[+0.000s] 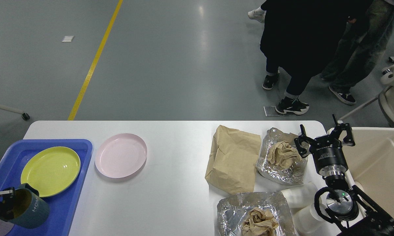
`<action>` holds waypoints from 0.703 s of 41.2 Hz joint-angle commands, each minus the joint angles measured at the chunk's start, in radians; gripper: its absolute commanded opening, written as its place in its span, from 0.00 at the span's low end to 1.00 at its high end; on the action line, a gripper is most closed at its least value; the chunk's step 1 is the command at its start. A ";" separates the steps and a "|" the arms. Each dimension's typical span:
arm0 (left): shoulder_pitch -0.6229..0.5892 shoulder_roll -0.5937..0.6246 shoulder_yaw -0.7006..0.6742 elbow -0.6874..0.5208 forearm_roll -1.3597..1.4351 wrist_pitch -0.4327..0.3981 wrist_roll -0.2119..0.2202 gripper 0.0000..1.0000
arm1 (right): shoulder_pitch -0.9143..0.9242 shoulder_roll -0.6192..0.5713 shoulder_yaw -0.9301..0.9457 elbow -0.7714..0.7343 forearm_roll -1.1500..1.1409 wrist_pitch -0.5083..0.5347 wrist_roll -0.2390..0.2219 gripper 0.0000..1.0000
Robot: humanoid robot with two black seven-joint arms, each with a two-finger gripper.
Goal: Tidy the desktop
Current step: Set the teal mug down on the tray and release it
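The white desktop [170, 196] fills the lower half of the head view. My left gripper [2, 203] at the bottom left is shut on the rim of a grey-blue mug [29, 209], held tilted over the blue tray [84, 164]. A yellow plate [51, 170] lies in the tray. A pink plate [121, 159] lies on the desktop beside the tray. My right gripper [324, 137] is open and empty, over the desktop's right end, next to a foil sheet with crumpled paper [280, 157].
A brown paper bag [233, 160] lies right of centre. A second foil sheet with crumpled paper [256, 216] is at the front edge. Two white cups [298, 196] lie by my right arm. A beige bin [380, 164] stands at the right. People [298, 49] stand beyond the table.
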 commanded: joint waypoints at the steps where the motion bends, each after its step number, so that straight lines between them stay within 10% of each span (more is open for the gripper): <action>1: 0.014 -0.030 -0.002 -0.002 -0.002 0.022 0.006 0.00 | 0.000 0.000 0.000 0.000 0.001 0.000 0.000 1.00; 24: 0.037 -0.042 0.022 -0.086 0.001 0.120 0.019 0.01 | 0.000 0.000 0.000 0.000 -0.001 0.000 0.000 1.00; 26: 0.037 -0.042 0.024 -0.089 -0.005 0.129 0.016 0.06 | 0.000 0.000 0.000 0.000 -0.001 0.000 0.000 1.00; 29: 0.034 -0.037 0.045 -0.136 -0.015 0.184 0.013 0.43 | 0.000 0.000 0.002 0.000 -0.001 0.000 0.000 1.00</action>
